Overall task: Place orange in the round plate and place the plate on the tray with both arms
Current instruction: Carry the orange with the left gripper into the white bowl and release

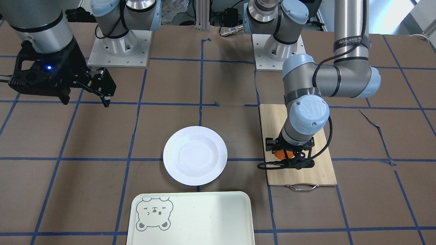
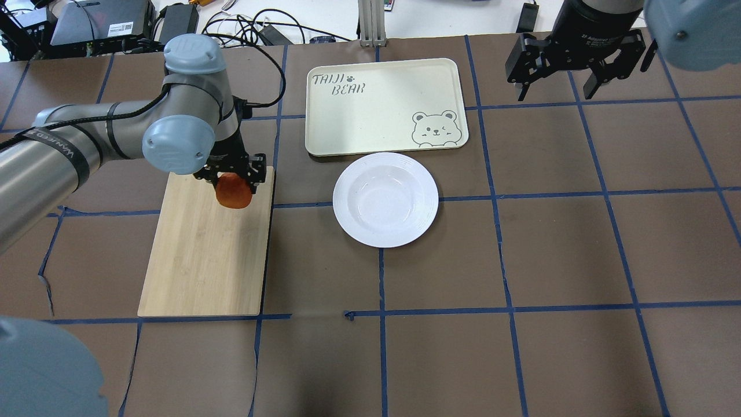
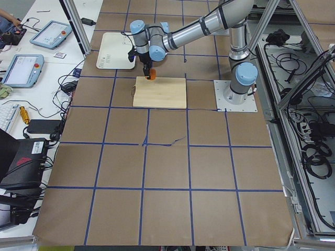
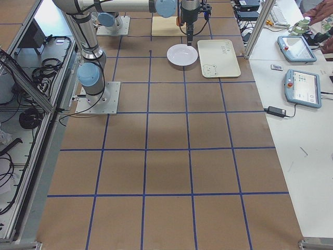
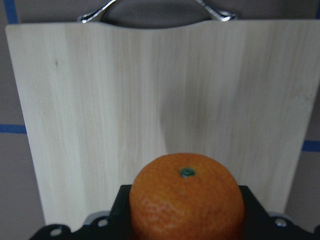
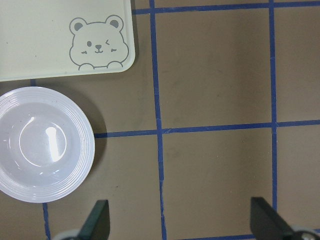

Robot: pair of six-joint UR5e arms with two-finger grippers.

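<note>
My left gripper [image 2: 234, 184] is shut on the orange [image 2: 234, 195], which hangs over the far part of the bamboo cutting board [image 2: 202, 260]. In the left wrist view the orange [image 5: 187, 197] fills the space between the jaws, its green stem spot facing up. The round plate [image 2: 385, 200] is white and glossy, and sits with nothing in it at the table's middle, just short of the tray [image 2: 376, 104]. The cream tray's bear drawing is in the corner nearest the plate. My right gripper [image 2: 558, 87] hangs open high at the far right, holding nothing, right of the tray.
The cutting board's metal handle [image 1: 301, 186] points away from the robot. Blue tape lines grid the brown table [image 2: 550, 249]. Cables and equipment lie beyond the table's far edge. Tablets rest on a side bench [image 4: 302, 83].
</note>
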